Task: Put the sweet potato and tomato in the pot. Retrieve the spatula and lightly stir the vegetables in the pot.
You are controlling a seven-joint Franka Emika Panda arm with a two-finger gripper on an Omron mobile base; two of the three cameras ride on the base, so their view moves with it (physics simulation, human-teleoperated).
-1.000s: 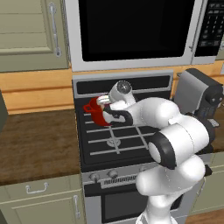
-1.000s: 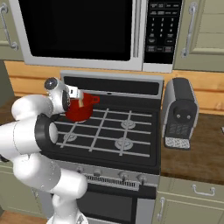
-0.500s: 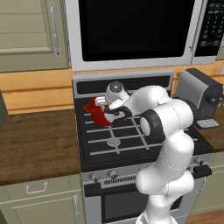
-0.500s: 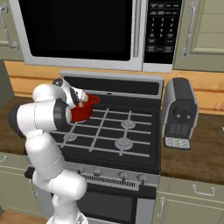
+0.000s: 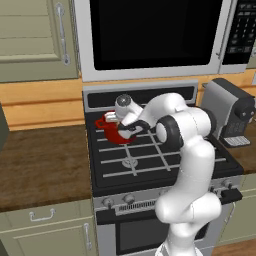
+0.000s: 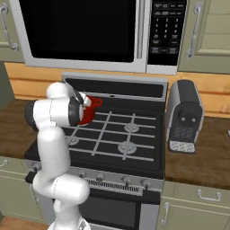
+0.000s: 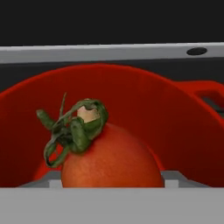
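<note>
In the hand view a ripe red tomato (image 7: 109, 162) with a green stem sits between my fingertips, and my gripper (image 7: 111, 176) is shut on it. Right behind and below it opens the glossy red pot (image 7: 153, 105), whose loop handle shows at the right. On the stove's back left burner stands the pot (image 5: 111, 132), with my gripper (image 5: 131, 128) over its opening. From the right base view the pot (image 6: 91, 109) peeks out behind my arm. The sweet potato and the spatula are out of view.
A black gas stove (image 5: 150, 160) carries the pot, with free burners (image 6: 128, 146) in front and to the right. A grey coffee machine (image 5: 231, 112) stands on the counter to the right. A microwave (image 5: 150, 35) hangs low above the stove. Wooden counter (image 5: 40, 165) lies to the left.
The arm has folded up and swung left, which brought the hand closer over the pot. The pot has stayed on its burner.
</note>
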